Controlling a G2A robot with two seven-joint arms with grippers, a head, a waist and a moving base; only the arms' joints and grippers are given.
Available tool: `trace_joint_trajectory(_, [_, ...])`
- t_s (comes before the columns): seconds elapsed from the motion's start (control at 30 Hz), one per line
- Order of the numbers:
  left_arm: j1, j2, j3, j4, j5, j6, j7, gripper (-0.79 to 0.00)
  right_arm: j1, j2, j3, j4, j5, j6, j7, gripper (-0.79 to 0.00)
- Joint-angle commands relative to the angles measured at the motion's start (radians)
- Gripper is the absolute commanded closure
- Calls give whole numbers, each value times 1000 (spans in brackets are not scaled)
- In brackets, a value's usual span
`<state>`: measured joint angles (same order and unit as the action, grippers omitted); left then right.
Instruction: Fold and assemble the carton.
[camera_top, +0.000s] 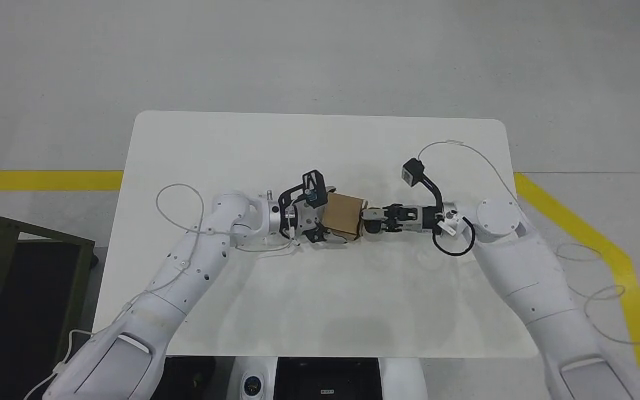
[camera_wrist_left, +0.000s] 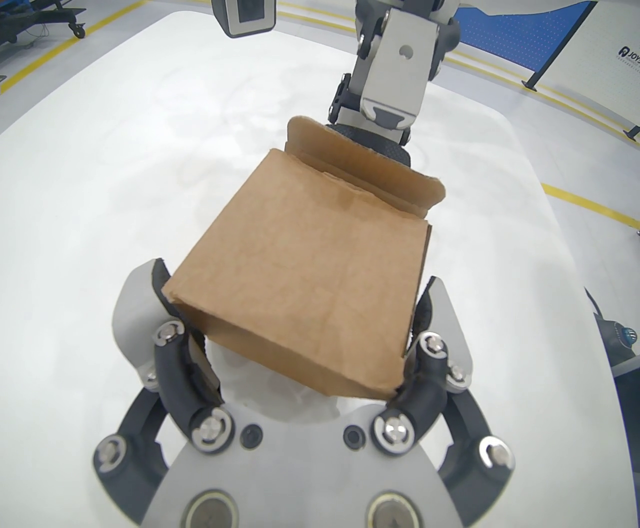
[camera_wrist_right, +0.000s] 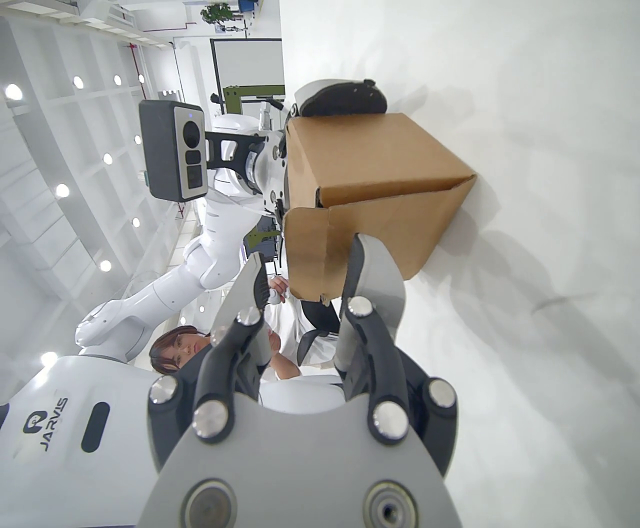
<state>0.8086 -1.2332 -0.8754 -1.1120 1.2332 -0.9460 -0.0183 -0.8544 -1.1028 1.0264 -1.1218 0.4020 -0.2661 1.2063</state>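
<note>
White table (camera_top: 200, 150) surface is seen under both arms, set on a grey floor marked with yellow lines (camera_top: 60, 180). The carton (camera_top: 343, 213) is found near the middle of the table, lying between the two arms. Its left end is set between the open fingers of the left claw (camera_wrist_left: 297, 280). At its right end a flap (camera_wrist_left: 360, 165) is seen raised and not yet tucked. The right claw (camera_wrist_right: 305, 255) is partly closed at that end. One finger (camera_wrist_right: 372, 270) is laid against the flap and the other is left clear of the cardboard.

The step in hand is judged to be the closing of this end flap, the body already being squared up. For the next move, a steady hold by the left claw is called for while the flap is pushed inward along its crease until it is seated in the opening. A skewed push could cause the wall to be buckled or the carton to be slid out of the grip.

A dark green frame (camera_top: 30, 270) is noted on the floor to the left of the table, well apart from the work. Nothing on the table is seen standing in the way.
</note>
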Motion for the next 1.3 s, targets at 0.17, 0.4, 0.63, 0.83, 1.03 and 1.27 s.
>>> trace_joint_trajectory(0.17, [2, 0, -2, -1, -1, 0, -2, -785, -3, -3, -6, 10, 4, -1, 4, -243])
trace_joint_trajectory(0.4, [1, 0, -1, -1, -2, -2, -4, -785, 7, -2, -12, 15, -41, 5, 1, -234])
trace_joint_trajectory(0.63, [2, 0, -1, -1, -1, 1, -5, -785, 13, 1, -12, 5, -89, 15, -1, -237])
trace_joint_trajectory(0.83, [2, 0, -2, 0, -2, 1, -6, -785, 17, 3, -13, -7, -119, 22, -7, -252])
trace_joint_trajectory(1.03, [3, 0, -3, -1, -5, 0, -6, -785, 28, 0, -29, -15, -153, 30, -23, -246])
trace_joint_trajectory(1.27, [4, 0, -4, -2, -5, 0, -7, -785, 43, -6, -44, -11, -174, 36, -40, -231])
